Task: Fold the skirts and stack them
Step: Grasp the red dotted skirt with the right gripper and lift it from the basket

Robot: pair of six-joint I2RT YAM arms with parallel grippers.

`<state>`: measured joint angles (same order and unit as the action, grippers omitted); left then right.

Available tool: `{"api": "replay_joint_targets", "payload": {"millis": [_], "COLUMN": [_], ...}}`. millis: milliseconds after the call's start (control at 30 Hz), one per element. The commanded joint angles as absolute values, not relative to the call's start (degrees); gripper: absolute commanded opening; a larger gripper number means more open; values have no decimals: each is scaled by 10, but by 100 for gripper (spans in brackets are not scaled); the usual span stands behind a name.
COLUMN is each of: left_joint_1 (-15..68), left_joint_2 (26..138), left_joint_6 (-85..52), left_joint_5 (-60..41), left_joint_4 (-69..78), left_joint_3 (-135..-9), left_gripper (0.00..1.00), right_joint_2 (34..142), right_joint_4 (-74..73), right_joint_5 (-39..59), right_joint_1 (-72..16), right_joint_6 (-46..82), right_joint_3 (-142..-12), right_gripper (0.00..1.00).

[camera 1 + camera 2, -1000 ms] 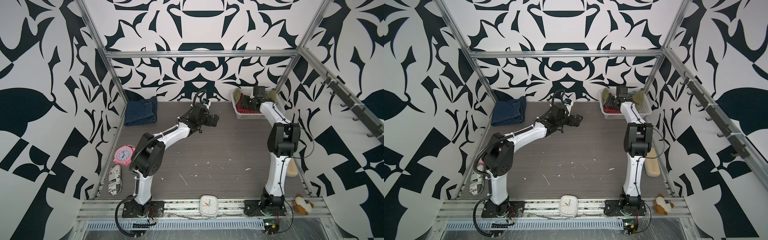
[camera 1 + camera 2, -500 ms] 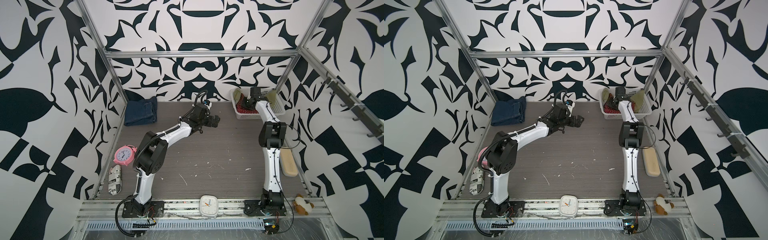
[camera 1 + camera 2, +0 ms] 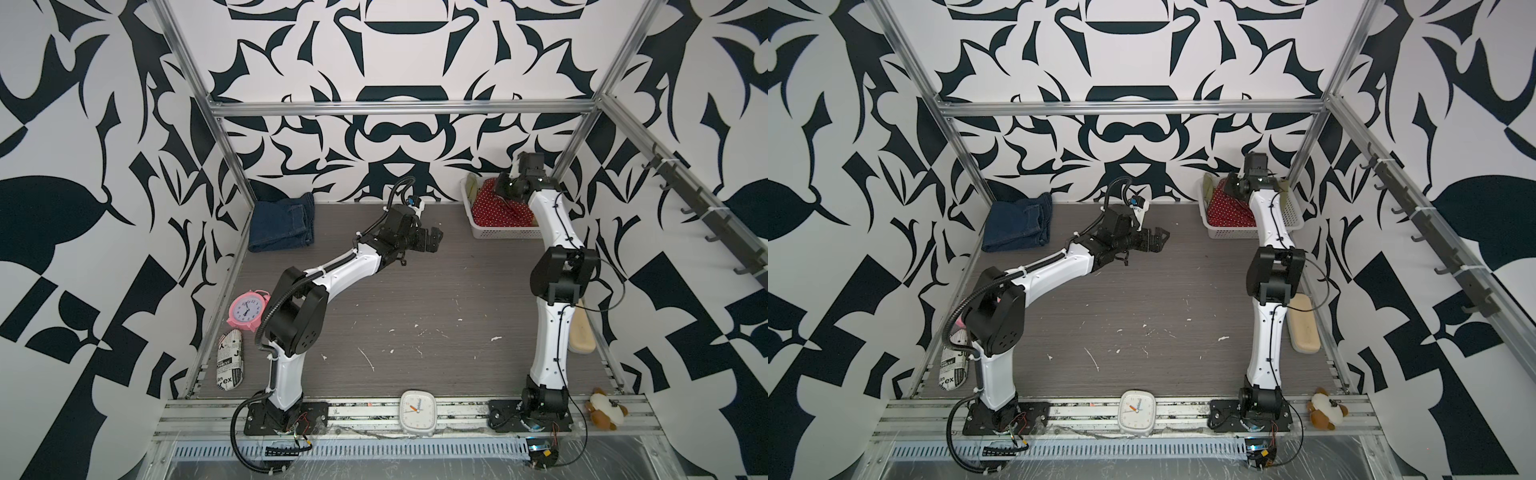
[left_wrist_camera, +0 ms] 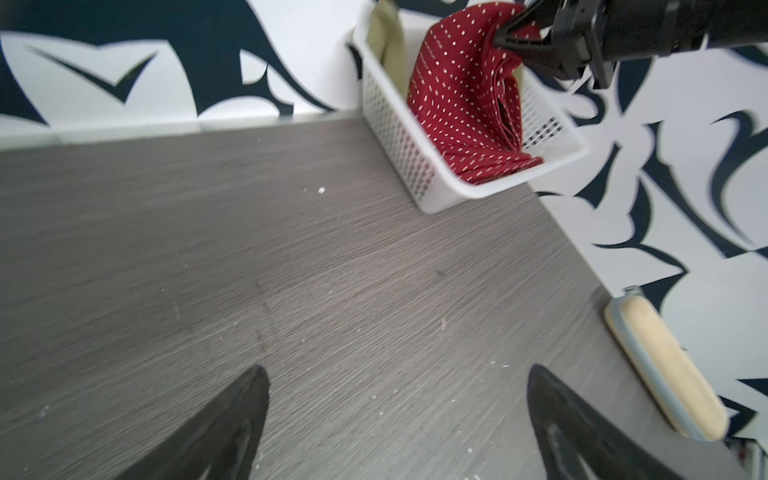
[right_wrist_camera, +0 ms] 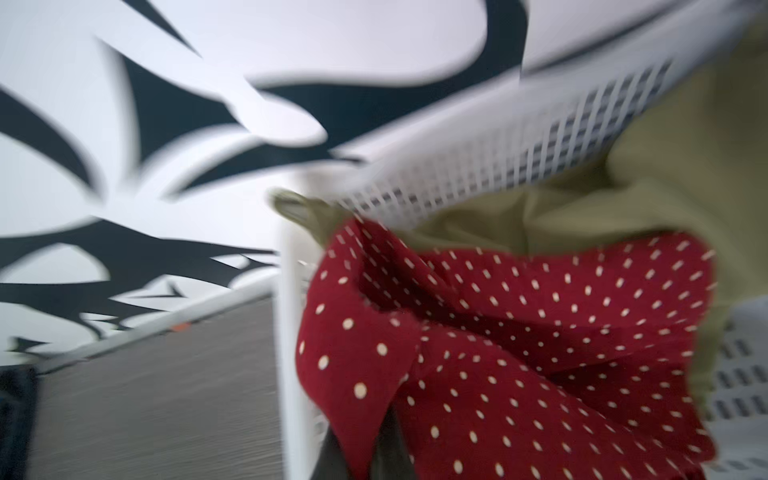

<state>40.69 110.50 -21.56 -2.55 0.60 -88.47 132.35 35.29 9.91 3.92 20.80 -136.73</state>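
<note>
Two skirts in basket (image 4: 399,141): red skirt (image 4: 461,104), olive skirt (image 4: 388,33).
Clamps red skirt with right gripper (image 4: 500,39) fingers; holds left gripper (image 4: 397,374) fingers wide apart.

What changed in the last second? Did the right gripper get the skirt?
The right gripper closed on the red polka-dot skirt in the white basket and pulled a peak of it upward. The left gripper stayed open and in place; the denim skirt stayed folded.

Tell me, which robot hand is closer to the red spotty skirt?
Right. The right gripper is shut on the red skirt in the basket. The left gripper hangs open above the table, apart from the basket.
</note>
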Motion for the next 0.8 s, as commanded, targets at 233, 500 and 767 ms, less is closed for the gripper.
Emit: {"api": "replay_joint_targets", "payload": {"millis": [233,500,767], "left_joint_1": [435,441,442], "left_joint_2": [977,897,808], "left_joint_6": [-181,-143,-113], "left_joint_5": [-4,-34,-56], "left_joint_4": [0,31,84], "left_joint_3": [-857,-801,-697], "left_gripper": [99,99,99], "right_joint_2": [1213,1126,1014], "right_joint_4": [398,411,379], "right_joint_5": [126,219,331], "right_joint_1": [38,37,20], "right_joint_6": [191,218,275], "right_joint_3": [-1538,-1590,-1534], "right_gripper": [0,0,0]}}
